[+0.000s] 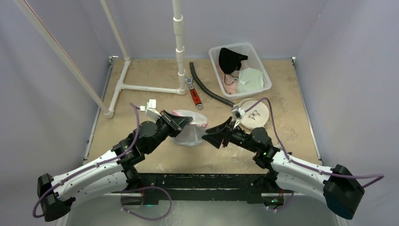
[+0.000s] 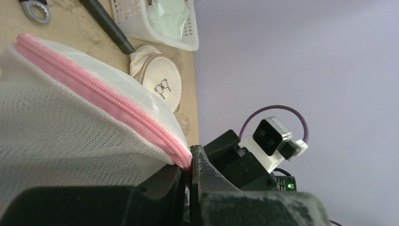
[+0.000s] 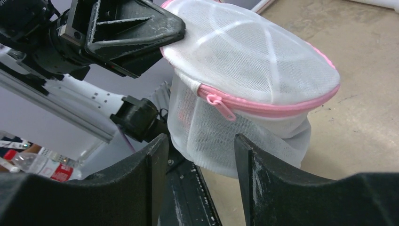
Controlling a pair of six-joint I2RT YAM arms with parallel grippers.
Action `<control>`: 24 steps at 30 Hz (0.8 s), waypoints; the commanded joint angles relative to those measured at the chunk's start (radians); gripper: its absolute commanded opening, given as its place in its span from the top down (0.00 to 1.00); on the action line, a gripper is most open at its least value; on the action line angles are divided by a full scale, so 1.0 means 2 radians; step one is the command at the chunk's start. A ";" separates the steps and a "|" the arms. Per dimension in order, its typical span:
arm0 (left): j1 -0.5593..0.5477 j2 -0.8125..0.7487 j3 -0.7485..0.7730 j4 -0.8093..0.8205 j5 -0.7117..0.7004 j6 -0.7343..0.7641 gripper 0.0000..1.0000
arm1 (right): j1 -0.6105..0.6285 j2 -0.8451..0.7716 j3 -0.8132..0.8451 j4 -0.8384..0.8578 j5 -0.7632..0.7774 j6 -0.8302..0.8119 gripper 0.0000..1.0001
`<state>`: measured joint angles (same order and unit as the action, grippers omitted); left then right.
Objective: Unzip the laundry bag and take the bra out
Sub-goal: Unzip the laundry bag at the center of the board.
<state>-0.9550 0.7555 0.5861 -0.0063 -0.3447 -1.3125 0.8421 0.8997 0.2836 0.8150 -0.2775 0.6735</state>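
The laundry bag (image 1: 190, 131) is a white mesh pouch with a pink zipper (image 2: 94, 89), held up off the table. My left gripper (image 1: 187, 120) is shut on the bag's rim at one end of the zipper (image 2: 190, 162). My right gripper (image 1: 206, 134) stands open just right of the bag, nothing between its fingers (image 3: 201, 141). In the right wrist view the pink zipper pull (image 3: 221, 104) hangs on the bag (image 3: 254, 61) just beyond the fingertips, and the zipper looks closed. The bra is hidden; only a faint pink tint shows through the mesh.
A white basket (image 1: 266, 70) with black and pale green garments stands at the back right. A round beige pouch (image 1: 255, 115) lies right of my right gripper. A red-handled wrench (image 1: 194, 95), a black hose (image 1: 207, 88) and a white pipe frame (image 1: 141, 88) lie behind the bag.
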 commanded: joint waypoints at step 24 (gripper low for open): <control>0.003 -0.023 0.049 0.004 0.002 0.018 1.00 | -0.054 0.061 0.030 0.146 -0.089 0.118 0.46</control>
<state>-0.9550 0.7238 0.6247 -0.0410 -0.3443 -1.2961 0.7391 1.0218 0.3088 1.0580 -0.4419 0.9009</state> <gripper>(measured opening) 0.022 0.543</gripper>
